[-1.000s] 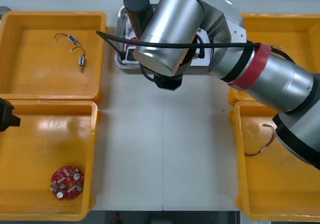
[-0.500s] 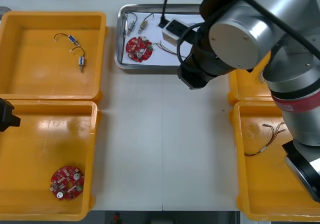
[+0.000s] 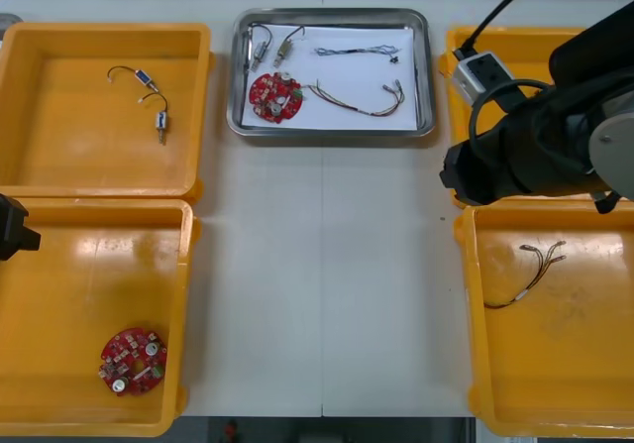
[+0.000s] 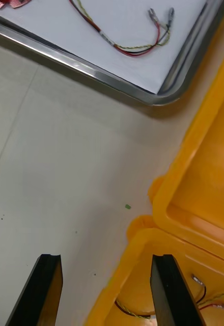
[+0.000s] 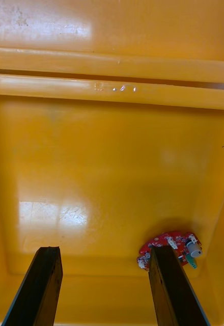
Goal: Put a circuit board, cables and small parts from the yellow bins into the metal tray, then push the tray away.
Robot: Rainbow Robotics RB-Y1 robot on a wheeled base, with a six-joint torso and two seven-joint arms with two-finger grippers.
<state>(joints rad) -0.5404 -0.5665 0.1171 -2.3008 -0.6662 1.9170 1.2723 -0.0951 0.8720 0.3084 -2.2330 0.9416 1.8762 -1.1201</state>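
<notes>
The metal tray (image 3: 428, 76) stands at the table's far middle, white inside. In it lie a red circuit board (image 3: 274, 97), small metal parts (image 3: 269, 45), a twisted blue and white cable (image 3: 357, 51) and a red and yellow cable (image 3: 357, 101). My right gripper (image 4: 104, 260) is open and holds nothing. It hangs over the bare table beside the right bins, short of the tray's corner (image 4: 163, 94). My left gripper (image 5: 104, 252) is open above the near left bin, with a second circuit board (image 5: 169, 248) by one finger.
The far left bin (image 3: 104, 106) holds small metal parts on wires (image 3: 149, 91). The near left bin holds the second board (image 3: 133, 361). A thin cable (image 3: 530, 270) lies in the near right bin. My right arm (image 3: 540, 141) covers part of the far right bin.
My right arm has swung from over the tray to the right side of the table, uncovering the tray and its contents. The left arm has stayed still.
</notes>
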